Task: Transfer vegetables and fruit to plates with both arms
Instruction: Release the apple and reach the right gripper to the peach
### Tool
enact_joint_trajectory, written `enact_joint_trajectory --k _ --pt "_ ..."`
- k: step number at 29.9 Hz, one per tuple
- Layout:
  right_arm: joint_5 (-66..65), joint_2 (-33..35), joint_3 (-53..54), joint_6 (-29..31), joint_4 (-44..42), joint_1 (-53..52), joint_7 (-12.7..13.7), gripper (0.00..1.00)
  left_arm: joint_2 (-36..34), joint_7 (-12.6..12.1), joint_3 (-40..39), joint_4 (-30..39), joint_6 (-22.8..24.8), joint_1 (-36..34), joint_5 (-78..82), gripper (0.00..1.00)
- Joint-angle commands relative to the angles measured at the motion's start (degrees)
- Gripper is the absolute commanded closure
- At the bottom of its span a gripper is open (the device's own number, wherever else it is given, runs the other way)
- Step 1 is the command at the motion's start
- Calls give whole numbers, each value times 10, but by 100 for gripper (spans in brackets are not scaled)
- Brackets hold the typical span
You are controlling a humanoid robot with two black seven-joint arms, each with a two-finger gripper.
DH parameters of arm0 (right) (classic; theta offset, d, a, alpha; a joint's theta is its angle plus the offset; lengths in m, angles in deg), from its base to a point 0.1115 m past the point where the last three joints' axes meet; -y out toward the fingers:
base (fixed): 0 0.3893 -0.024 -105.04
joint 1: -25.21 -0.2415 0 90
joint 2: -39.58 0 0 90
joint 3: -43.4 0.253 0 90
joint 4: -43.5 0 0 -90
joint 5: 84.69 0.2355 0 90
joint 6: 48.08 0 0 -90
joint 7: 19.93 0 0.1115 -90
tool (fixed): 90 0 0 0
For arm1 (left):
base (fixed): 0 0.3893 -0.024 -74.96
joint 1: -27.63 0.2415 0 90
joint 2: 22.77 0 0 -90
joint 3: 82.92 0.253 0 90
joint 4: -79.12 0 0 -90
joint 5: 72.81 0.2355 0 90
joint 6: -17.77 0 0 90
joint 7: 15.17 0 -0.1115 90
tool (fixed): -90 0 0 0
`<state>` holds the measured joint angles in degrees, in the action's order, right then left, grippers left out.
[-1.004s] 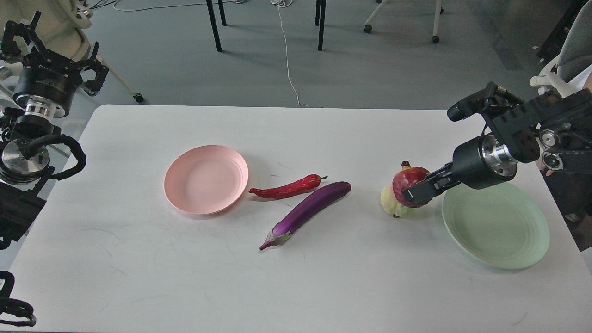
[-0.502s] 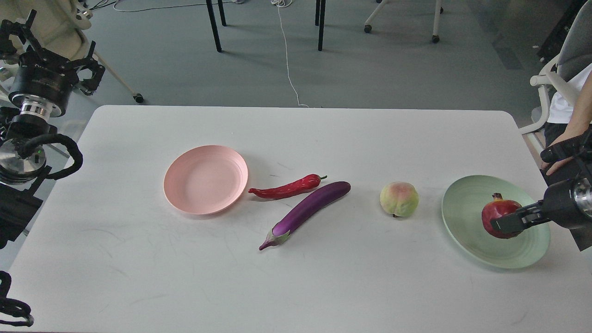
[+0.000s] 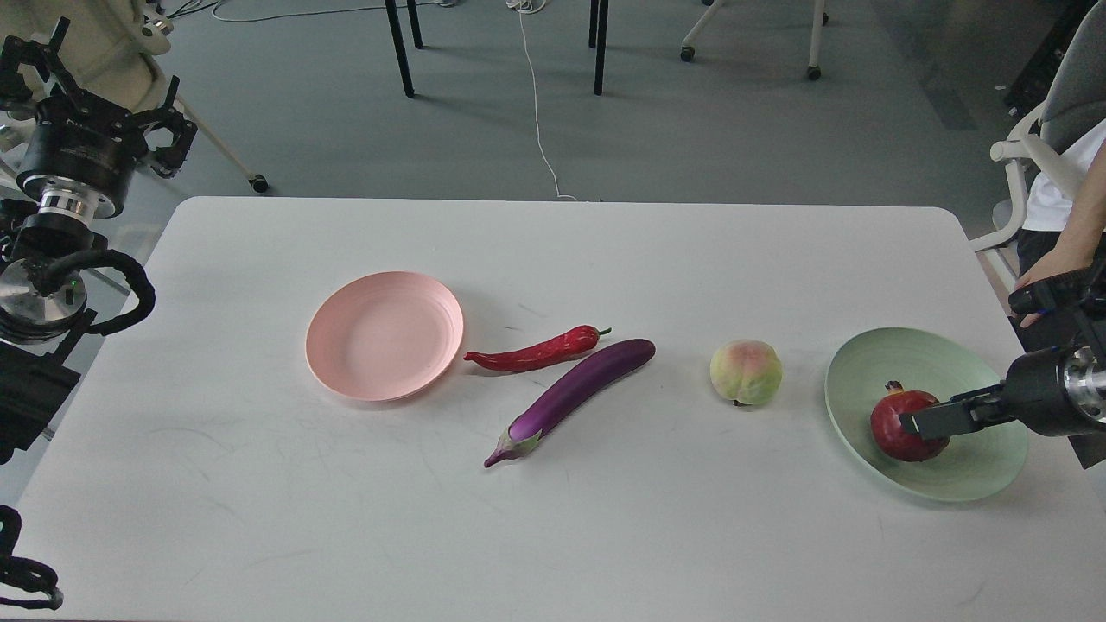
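The pomegranate (image 3: 903, 425) sits in the green plate (image 3: 873, 367), clasped between the right gripper (image 3: 923, 423) jaws; the left gripper (image 3: 91, 95) jaws spread wide, empty

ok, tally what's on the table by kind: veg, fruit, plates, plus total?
Vegetables: 2, eggplant and chili
Fruit: 2, peach and pomegranate, the latter on the green plate
Plates: 2, green plate and pink plate
Total: 6
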<state>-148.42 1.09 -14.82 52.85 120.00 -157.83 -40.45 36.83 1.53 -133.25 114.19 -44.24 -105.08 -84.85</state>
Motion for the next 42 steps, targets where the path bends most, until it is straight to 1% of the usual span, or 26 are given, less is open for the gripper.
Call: enact_joint_trajectory --k 1,5,9,14,19,25,31,36,41,42 --pt "2 3 37 1 0 -16 0 2 2 0 0 0 0 -1 0 2" --pt "3 -11 100 19 -4 -26 4 2 5 0 0 0 0 -2 0 2" --pt "2 -102 107 29 -42 -21 7 2 6 -1 1 0 0 -5 2 2" --pt "3 -198 101 30 -75 -6 7 1 4 -1 1 0 0 -7 3 2" --pt "33 -257 99 30 -103 14 6 1 3 0 1 0 0 -4 3 2" --pt "34 -287 72 30 -122 25 6 1 0 0 1 0 0 -3 2 2" --pt "34 -298 69 30 -158 44 7 1 -2 1 1 0 0 -1 2 2" --pt "35 -314 71 27 -169 63 7 2 -2 1 0 0 0 0 2 2" --pt "38 -333 72 24 -190 80 7 6 -4 1 0 0 0 0 2 2" --pt "38 -338 72 24 -191 80 7 8 -4 1 0 0 0 0 2 2"
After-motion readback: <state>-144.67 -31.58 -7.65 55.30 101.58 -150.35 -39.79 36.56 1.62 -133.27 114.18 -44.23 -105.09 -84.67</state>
